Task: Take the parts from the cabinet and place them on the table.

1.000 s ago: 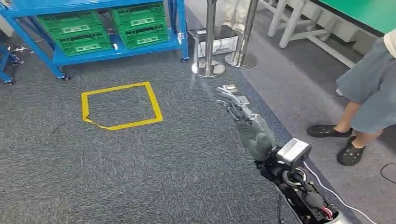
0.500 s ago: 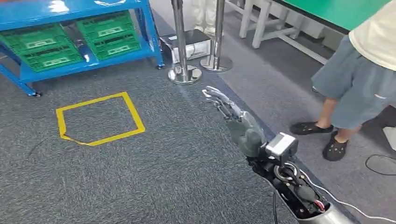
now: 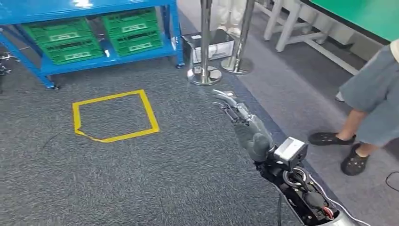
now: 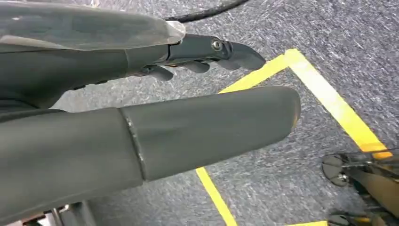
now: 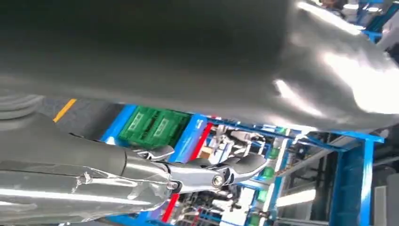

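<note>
The robot's view has swung back left; the right hand stays out, empty, fingers apart.

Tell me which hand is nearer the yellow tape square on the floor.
Left. The left wrist view shows yellow tape close by; the right hand reaches forward off to the side of the square.

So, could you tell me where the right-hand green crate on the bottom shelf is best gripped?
Probably by its front rim: the green crate sits on the blue cabinet facing the aisle, another crate close beside it. Come from the front, under the shelf above. The right hand is empty, fingers extended.
</note>
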{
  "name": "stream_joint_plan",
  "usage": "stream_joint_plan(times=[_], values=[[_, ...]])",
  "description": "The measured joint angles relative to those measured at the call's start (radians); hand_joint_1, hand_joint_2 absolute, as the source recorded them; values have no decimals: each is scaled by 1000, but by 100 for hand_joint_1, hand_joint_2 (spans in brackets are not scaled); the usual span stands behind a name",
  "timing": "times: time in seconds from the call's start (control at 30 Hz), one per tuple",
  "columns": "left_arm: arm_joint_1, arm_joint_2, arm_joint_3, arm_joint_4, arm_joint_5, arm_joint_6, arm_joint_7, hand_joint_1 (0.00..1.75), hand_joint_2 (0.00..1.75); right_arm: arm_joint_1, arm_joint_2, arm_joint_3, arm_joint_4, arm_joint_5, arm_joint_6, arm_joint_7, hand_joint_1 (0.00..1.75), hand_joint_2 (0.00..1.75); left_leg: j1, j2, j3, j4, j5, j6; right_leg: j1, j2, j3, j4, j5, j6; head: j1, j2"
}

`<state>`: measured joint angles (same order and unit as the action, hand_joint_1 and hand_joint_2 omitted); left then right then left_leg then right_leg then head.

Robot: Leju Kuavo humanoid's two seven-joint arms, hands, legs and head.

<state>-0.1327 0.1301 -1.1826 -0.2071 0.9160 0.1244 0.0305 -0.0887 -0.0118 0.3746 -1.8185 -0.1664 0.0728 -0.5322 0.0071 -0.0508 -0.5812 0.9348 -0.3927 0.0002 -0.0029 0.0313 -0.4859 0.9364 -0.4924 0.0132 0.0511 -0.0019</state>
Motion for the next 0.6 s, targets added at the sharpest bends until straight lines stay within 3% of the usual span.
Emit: stream_joint_plan(times=[0.07,0.13,0.17,0.2,0.23,0.27,0.3,0.33,0.37,0.43,0.47,0.5,0.53,0.6], values=[[4,0,0,0,0,0,0,0,0,0,0,1,0,0,4,1,0,0,3,-6,1,-6,4,-11,5,-6,-1,2,1,-7,-5,0],[7,3,0,0,0,0,0,0,0,-4,0,3,0,0,5,1,0,0,2,-1,-3,3,-1,-21,-8,-22,18,-13,15,-23,-6,0],[6,2,0,0,0,0,0,0,0,-4,0,4,0,0,5,2,0,0,0,21,-21,41,-30,-26,-8,-24,17,-16,16,-25,-18,0],[5,2,0,0,0,0,0,0,0,-4,0,4,0,0,5,2,0,0,1,31,-53,108,-70,-31,-8,-30,16,-16,17,-30,-30,0],[4,2,0,0,0,0,0,0,0,-3,0,4,0,0,7,2,0,0,3,35,-101,207,-113,-36,-6,-38,15,-15,17,-30,-35,0],[4,2,0,0,-1,0,0,0,0,-3,0,4,0,-1,7,2,0,0,3,38,-142,292,-142,-39,-4,-45,15,-15,15,-31,-35,0],[5,2,0,0,-1,0,0,0,0,-3,0,4,1,-1,7,2,0,0,3,40,-167,338,-147,-41,-4,-51,16,-15,14,-31,-37,0],[7,2,0,0,-1,0,0,0,0,-3,0,4,2,-1,7,3,0,0,3,41,-166,328,-131,-41,-3,-56,18,-15,11,-31,-38,0],[8,2,0,0,-2,0,0,0,0,-3,0,5,3,-1,8,3,0,0,3,43,-141,276,-98,-39,-3,-61,22,-14,8,-31,-39,0],[8,3,0,0,-3,0,0,0,0,-4,0,5,3,-1,8,3,0,0,1,64,-39,74,-5,-28,-3,-73,35,-13,-4,-26,-40,0],[6,4,0,0,-4,0,-1,0,0,-4,0,5,3,-1,8,3,0,0,-7,98,-7,11,1,-21,4,-78,36,-12,-11,-20,-42,0],[2,4,0,0,-4,0,-1,0,0,-5,0,4,3,-1,8,3,0,0,-9,89,-5,4,-1,-13,9,-80,34,-8,-18,-16,-46,0],[2,4,0,0,-4,0,-1,0,0,-5,0,5,3,-1,8,4,0,0,-9,83,-8,6,-4,-8,9,-85,37,-9,-20,-13,-34,0],[3,4,0,0,-4,0,-1,0,0,-6,0,6,3,-1,8,3,0,0,-12,68,-9,7,-9,2,8,-99,44,-11,-26,-3,-33,0]])
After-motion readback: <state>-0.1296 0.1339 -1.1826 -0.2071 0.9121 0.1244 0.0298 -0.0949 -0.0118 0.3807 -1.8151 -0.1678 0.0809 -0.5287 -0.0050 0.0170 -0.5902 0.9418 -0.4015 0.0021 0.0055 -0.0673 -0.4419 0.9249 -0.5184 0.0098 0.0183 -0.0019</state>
